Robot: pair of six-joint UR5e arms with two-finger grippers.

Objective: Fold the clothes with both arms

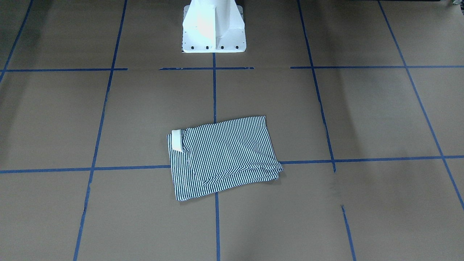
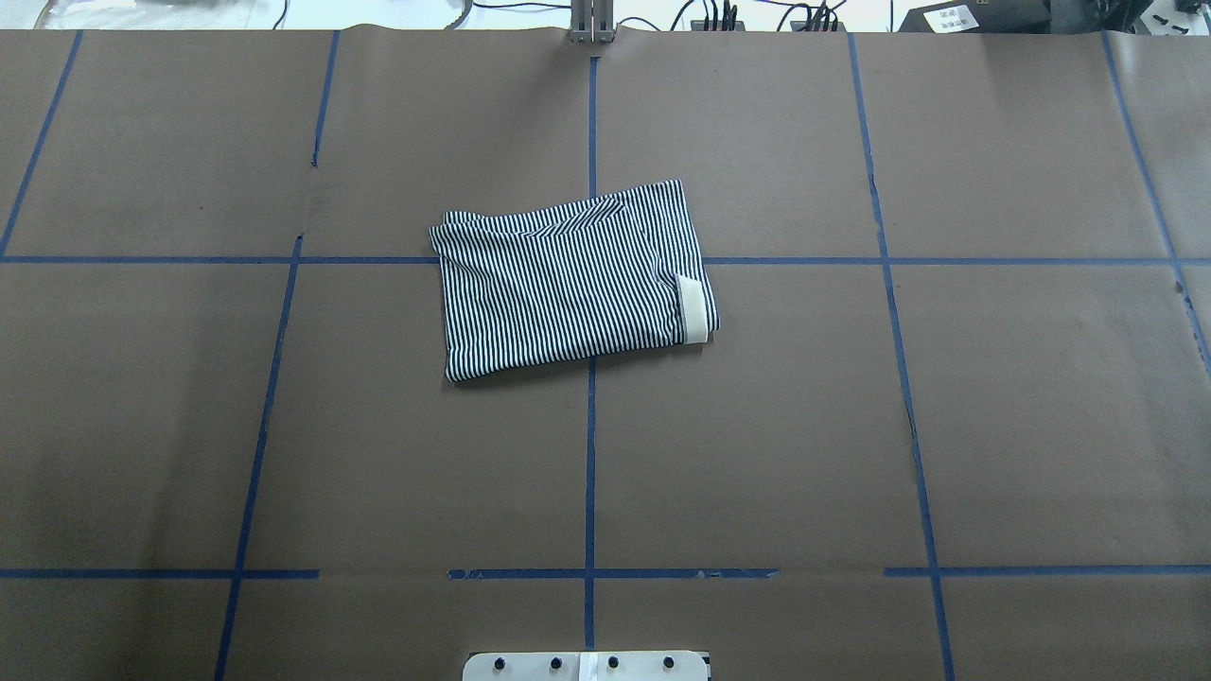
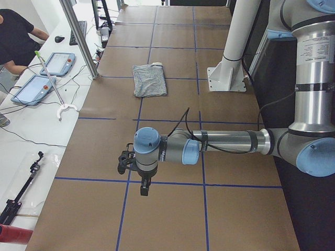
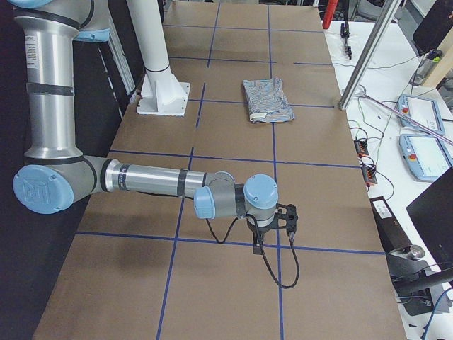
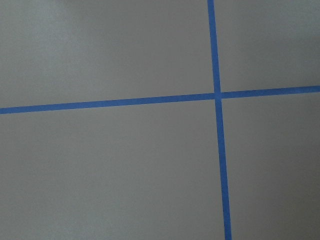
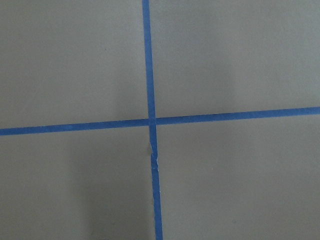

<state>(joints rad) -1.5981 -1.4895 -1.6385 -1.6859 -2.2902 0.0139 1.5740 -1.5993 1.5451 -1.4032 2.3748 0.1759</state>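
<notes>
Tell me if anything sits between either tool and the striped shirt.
Nothing visible does. The striped shirt lies folded mid-table. Only brown paper with blue tape lines lies between it and the left tool or the right tool.

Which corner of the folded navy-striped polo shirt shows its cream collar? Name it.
The striped polo shirt corner on the robot's right, nearest the white base: only there the cream collar shows.

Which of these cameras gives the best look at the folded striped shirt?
The exterior front-facing view: the shirt lies whole there, its cream collar and layered edges clear. The overhead view shows it whole too. Both side views show it small and far off. The wrist cameras see only blue tape on brown paper.
</notes>
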